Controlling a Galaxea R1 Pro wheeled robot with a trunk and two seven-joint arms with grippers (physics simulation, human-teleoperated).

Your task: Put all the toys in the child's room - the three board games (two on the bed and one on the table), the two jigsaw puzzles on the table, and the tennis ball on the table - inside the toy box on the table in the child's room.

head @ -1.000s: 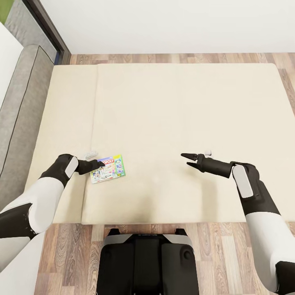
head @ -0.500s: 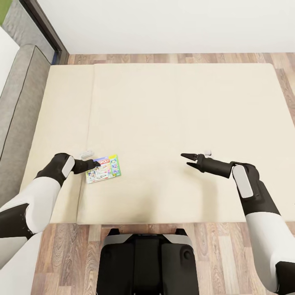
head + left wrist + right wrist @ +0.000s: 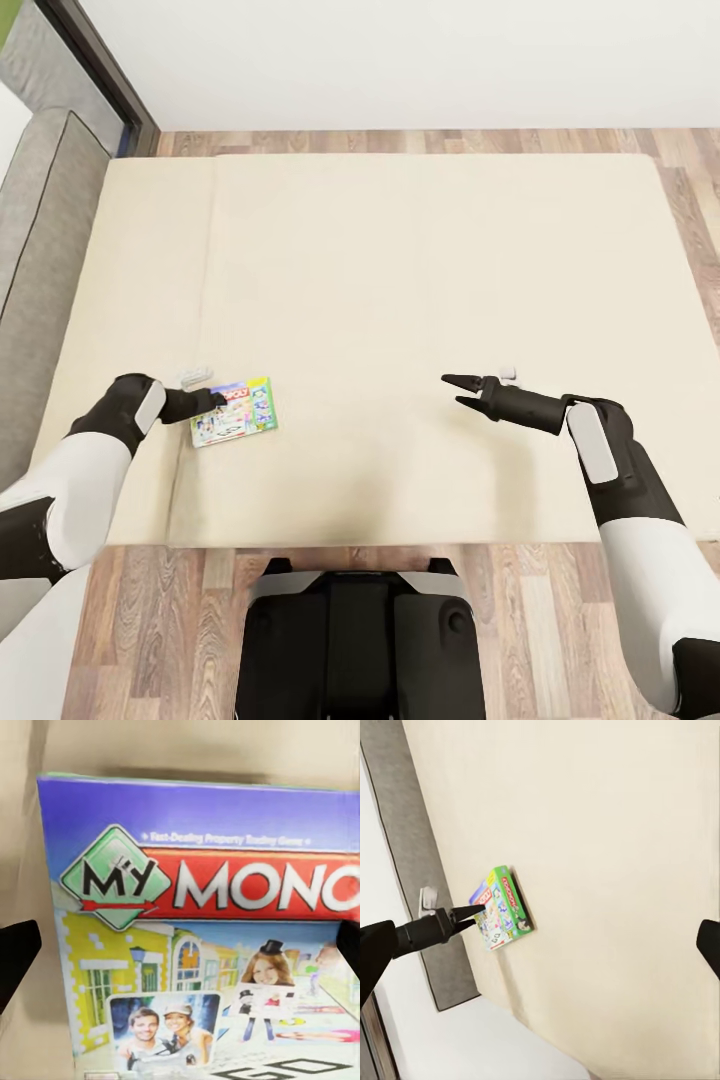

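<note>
On bed (image 3: 400,280), left gripper (image 3: 216,400) gripping board game (image 3: 234,411); right gripper (image 3: 452,390) parted, empty

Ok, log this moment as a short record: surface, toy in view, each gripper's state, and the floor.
surface: cream bed, seam running across it near its left side
toy: one board game lying flat on the bed, cover reads "MY MONO..."
left gripper: at the game's left edge, a finger on either side in the left wrist view; grip cannot be told
right gripper: open, empty, over bare bed, well apart from the game
floor: wood planks around the bed
</note>
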